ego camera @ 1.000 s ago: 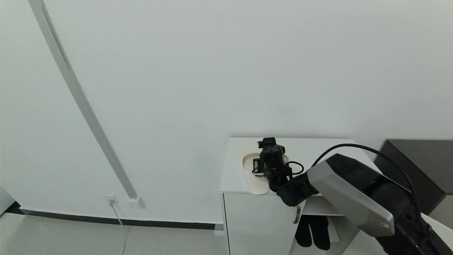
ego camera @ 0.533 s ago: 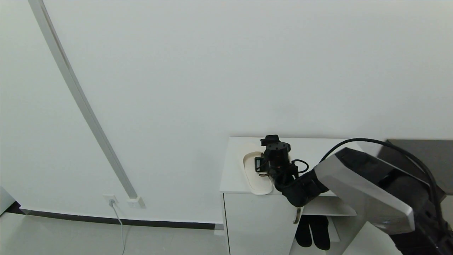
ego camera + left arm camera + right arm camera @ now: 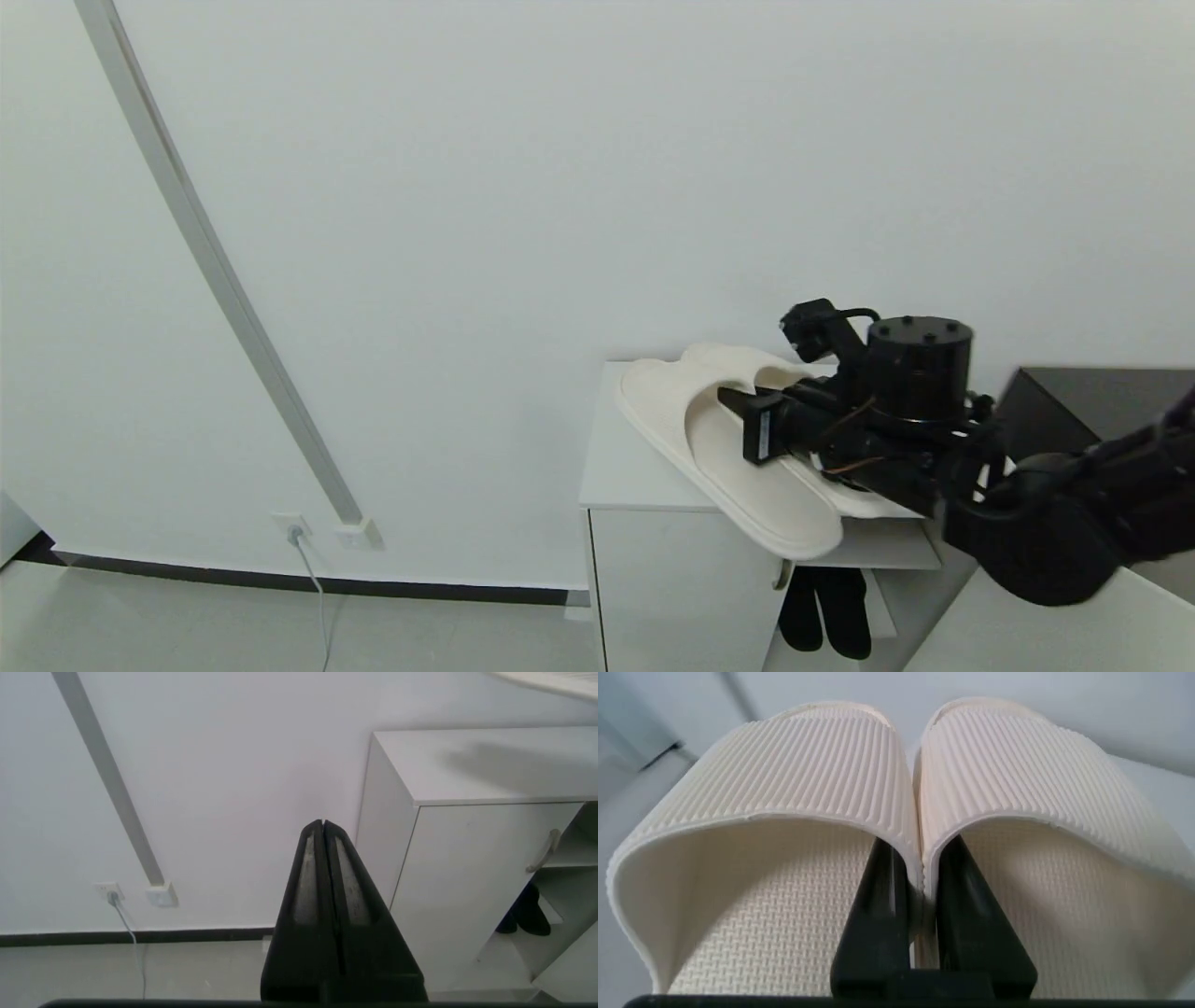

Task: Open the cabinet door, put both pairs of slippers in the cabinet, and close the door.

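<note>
A pair of white slippers [image 3: 738, 476] hangs tilted just above the white cabinet's top [image 3: 621, 467], toes pointing to the back wall. My right gripper [image 3: 747, 415] is shut on the two inner strap edges, one finger inside each slipper [image 3: 813, 793], as the right wrist view shows from close [image 3: 920, 891]. A pair of black slippers [image 3: 826, 611] stands inside the cabinet's open right half, under a shelf. My left gripper [image 3: 322, 887] is shut and holds nothing, out in front of the cabinet [image 3: 467, 765] at about its height.
The cabinet's left door [image 3: 681, 588] is closed, with a handle [image 3: 784, 565] at its inner edge. A dark unit [image 3: 1102, 401] stands right of the cabinet. On the wall to the left are a cable duct [image 3: 215, 271] and a socket [image 3: 294, 532].
My right arm has lifted the white slippers off the cabinet top and drawn them right and toward the camera, with the wrist turned. The slippers lay flat on the top before.
</note>
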Robot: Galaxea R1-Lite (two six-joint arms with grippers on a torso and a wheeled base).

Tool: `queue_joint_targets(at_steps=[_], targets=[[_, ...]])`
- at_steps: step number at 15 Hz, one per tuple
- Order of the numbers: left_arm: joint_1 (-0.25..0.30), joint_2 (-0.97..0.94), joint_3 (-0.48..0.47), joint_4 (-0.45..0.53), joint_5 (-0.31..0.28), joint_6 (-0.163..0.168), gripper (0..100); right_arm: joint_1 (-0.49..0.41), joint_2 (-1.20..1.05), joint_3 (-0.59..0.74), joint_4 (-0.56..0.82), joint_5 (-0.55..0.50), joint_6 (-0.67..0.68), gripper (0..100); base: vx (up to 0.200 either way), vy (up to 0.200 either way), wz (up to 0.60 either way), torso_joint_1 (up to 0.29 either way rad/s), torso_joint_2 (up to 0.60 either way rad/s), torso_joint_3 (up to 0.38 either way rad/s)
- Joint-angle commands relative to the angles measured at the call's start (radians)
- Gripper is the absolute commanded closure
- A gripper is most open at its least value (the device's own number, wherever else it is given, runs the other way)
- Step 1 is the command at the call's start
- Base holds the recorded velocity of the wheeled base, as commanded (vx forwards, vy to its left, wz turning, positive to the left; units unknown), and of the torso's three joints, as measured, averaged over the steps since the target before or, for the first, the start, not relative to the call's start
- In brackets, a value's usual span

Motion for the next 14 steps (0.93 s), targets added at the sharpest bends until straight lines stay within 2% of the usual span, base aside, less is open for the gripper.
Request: queue_joint_targets(at_steps=[1,5,13,14], targets=[[0.001,0.001,0.0,0.0,0.0,0.0,100,0.006,-0.228,0.163,-0.002,0.108,-0.084,100,0.0,0.0,0.0,0.0,0.0,0.0],[0.001,0.001,0.0,0.0,0.0,0.0,100,0.035,-0.272,0.252,-0.022,0.145,-0.22,100,0.0,0.0,0.0,0.0,0.0,0.0],[0.001,0.001,0.0,0.0,0.0,0.0,100,0.066,-0.272,0.304,-0.063,0.141,-0.219,100,0.0,0.0,0.0,0.0,0.0,0.0],[0.001,0.001,0.0,0.0,0.0,0.0,100,0.067,-0.271,0.305,-0.063,0.141,-0.219,100,-0.2,0.0,0.0,-0.002,0.0,0.002]])
